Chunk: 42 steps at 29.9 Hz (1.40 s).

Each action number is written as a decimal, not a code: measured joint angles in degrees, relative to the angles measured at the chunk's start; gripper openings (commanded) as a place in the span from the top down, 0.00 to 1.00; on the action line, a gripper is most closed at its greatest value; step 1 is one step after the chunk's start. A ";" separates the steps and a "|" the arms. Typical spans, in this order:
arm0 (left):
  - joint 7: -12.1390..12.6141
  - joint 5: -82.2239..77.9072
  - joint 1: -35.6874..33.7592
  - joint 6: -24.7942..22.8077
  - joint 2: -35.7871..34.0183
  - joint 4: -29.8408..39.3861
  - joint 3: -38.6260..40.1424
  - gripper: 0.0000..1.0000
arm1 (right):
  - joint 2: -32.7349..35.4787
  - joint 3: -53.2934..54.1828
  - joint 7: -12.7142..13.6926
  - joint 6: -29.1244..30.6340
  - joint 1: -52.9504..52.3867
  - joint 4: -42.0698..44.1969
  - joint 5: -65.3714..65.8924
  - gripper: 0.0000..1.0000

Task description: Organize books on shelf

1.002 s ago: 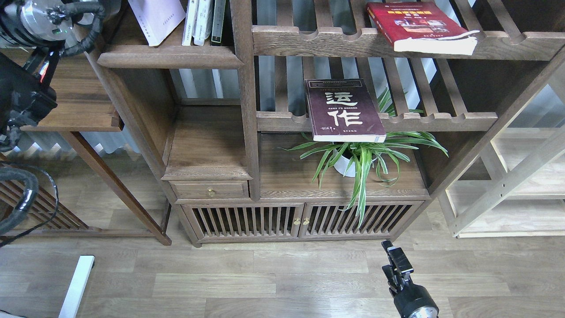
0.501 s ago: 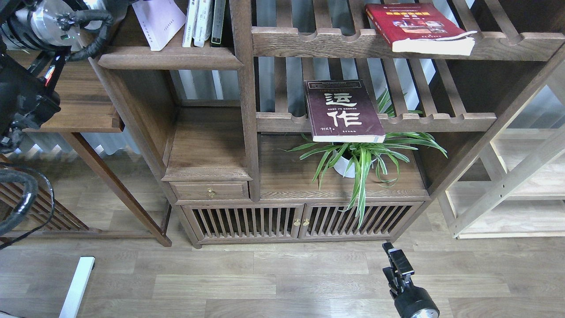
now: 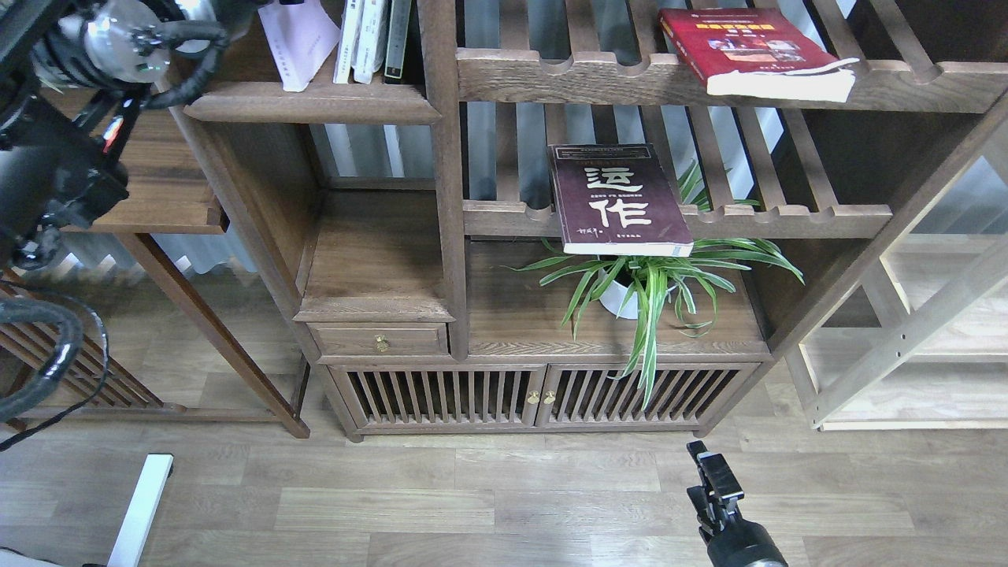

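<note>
my left arm [image 3: 71, 87] comes in at the far left, raised to the top corner; its gripper end sits up by the pale lavender-white paperback [image 3: 298, 39] at the frame's top edge, and i cannot tell whether the fingers are spread or closed on it. that book leans on the dark brown solid shelf board with the rounded front edge [image 3: 315, 102], and compared with a second ago it shows narrower and more upright, closer to the row of standing books [image 3: 370, 35] just to its right. the whole view has also slid slightly right. further right, the dark maroon paperback with big white chinese characters [image 3: 618, 197] lies flat on the lower slatted rack [image 3: 787, 220], overhanging the front rail above the green spider plant in a white pot [image 3: 646, 276], unchanged. the thick red paperback with cover photos [image 3: 748, 47] rests on the upper slatted rack [image 3: 567, 75], likewise unmoved. my right gripper [image 3: 713, 476] hangs low near the floor, fingers narrow, holding nothing.
</note>
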<state>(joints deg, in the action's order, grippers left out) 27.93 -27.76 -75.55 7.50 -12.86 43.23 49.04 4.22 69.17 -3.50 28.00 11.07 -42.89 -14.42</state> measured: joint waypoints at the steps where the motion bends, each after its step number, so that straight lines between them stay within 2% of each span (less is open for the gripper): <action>1: 0.00 -0.01 -0.16 0.06 0.17 0.00 -0.30 0.62 | 0.00 0.00 0.03 0.00 0.11 0.00 0.00 0.00; 3: 0.00 -0.02 -0.39 0.12 0.32 -0.01 -0.92 0.53 | 0.00 -0.04 0.06 0.00 0.28 0.00 0.00 0.00; 5: 0.01 -0.03 -0.59 0.13 0.36 0.00 -1.35 0.37 | 0.00 -0.07 0.07 0.00 0.57 0.01 0.00 0.00; 10: 0.20 -0.04 -1.13 0.14 0.49 0.53 -1.96 0.27 | 0.08 -0.09 0.17 0.00 1.21 0.01 0.00 0.00; 15: 0.40 0.02 -2.34 0.14 0.52 0.74 -2.15 0.22 | 0.27 -0.09 0.24 0.00 1.70 0.01 0.00 0.00; 20: 0.19 0.08 -3.16 0.11 -0.10 1.13 -1.90 0.04 | 0.36 -0.09 0.25 0.00 1.83 -0.01 0.00 0.00; 27: 0.05 0.01 -2.93 0.04 -1.19 1.29 -2.47 0.04 | 0.45 -0.26 0.34 0.00 2.07 -0.09 0.00 0.00; 29: 0.02 0.00 -2.80 0.03 -1.48 1.37 -2.87 0.06 | 0.45 -0.49 0.34 0.00 2.10 -0.09 0.01 0.00; 30: -0.02 0.00 -2.76 0.03 -1.58 1.42 -3.15 0.12 | 0.45 -0.61 0.34 0.00 2.10 -0.09 0.02 0.00; 34: -0.03 0.00 -2.82 0.18 -1.78 1.52 -4.23 0.56 | 0.45 -0.78 0.34 0.00 2.11 -0.09 0.06 0.00; 35: 0.01 0.13 -2.83 0.19 -1.82 1.63 -4.10 0.74 | 0.45 -0.78 0.34 0.00 2.11 -0.09 0.07 0.00; 36: 0.09 0.32 -2.84 0.19 -1.87 1.77 -3.72 0.83 | 0.45 -0.79 0.34 0.00 2.11 -0.09 0.08 0.00; 37: 0.14 0.56 -2.85 0.12 -1.94 2.00 -3.17 0.83 | 0.48 -0.79 0.34 0.00 2.12 -0.09 0.08 0.00; 39: 0.14 1.21 -2.92 -0.34 -2.05 2.86 -1.77 0.78 | 0.62 -0.79 0.34 0.00 2.11 -0.09 0.07 0.00; 42: 0.14 1.67 -2.94 -0.52 -2.04 3.41 -1.31 0.34 | 0.71 -0.80 0.27 0.00 2.11 -0.09 0.02 0.00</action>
<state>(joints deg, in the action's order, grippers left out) 28.07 -26.09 -78.49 6.98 -14.90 46.64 47.74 4.93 68.38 -3.23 28.00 13.19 -42.98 -14.39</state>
